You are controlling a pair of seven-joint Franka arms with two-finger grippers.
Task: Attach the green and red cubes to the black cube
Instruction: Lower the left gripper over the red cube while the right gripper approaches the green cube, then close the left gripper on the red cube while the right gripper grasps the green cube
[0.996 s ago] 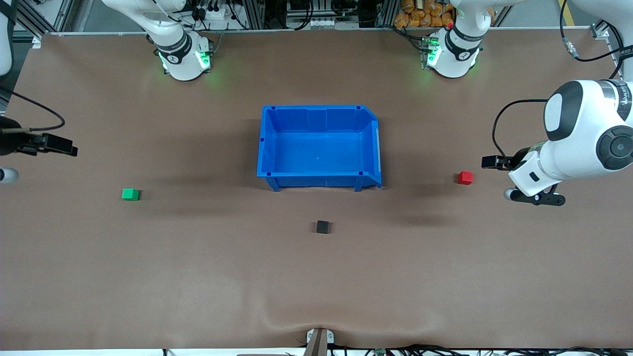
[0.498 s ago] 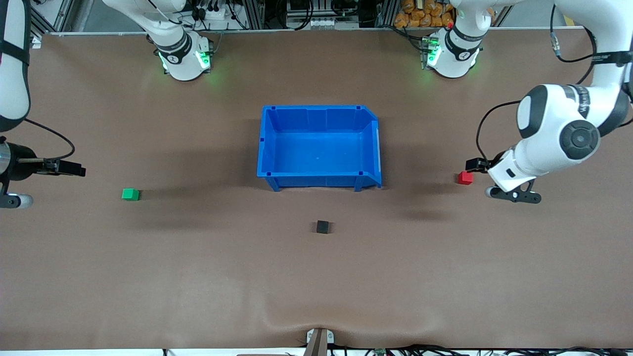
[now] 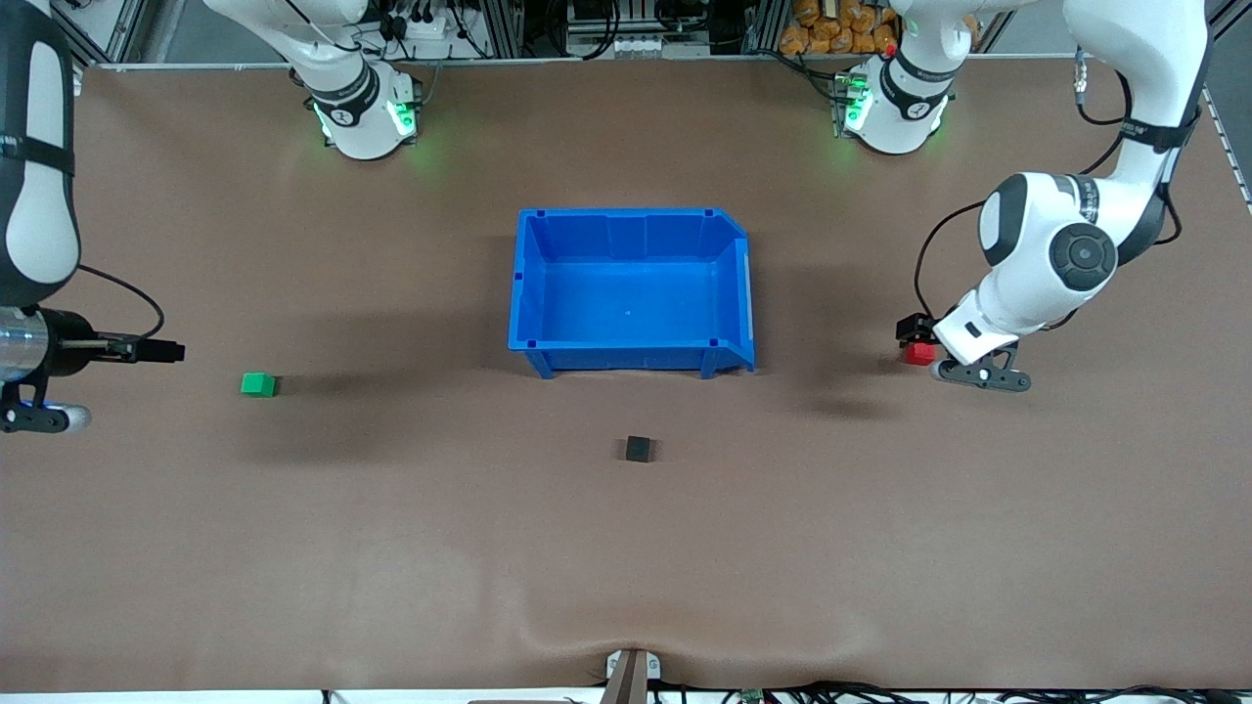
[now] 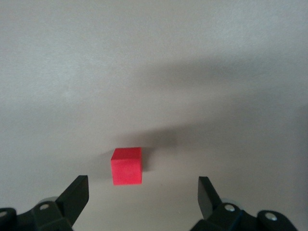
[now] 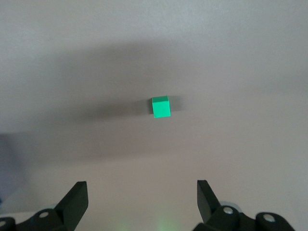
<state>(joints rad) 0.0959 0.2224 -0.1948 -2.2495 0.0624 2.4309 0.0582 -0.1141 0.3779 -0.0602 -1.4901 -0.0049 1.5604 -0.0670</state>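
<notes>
While both grippers hang wide open holding nothing, I count three cubes, one bin [image 3: 528, 293]: green cube [image 3: 258, 384] near right gripper [image 5: 142, 202], black cube [image 3: 639, 449] nearer camera than bin, only visible from front. Left gripper [image 4: 143, 199] over red cube [image 4: 127, 166].

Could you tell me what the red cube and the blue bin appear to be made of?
Red cube: probably foam or painted wood, matt, with even colour and no glare. Blue bin: likely moulded plastic, with a slight sheen, ribbed walls and a pale highlight along one edge.
</notes>
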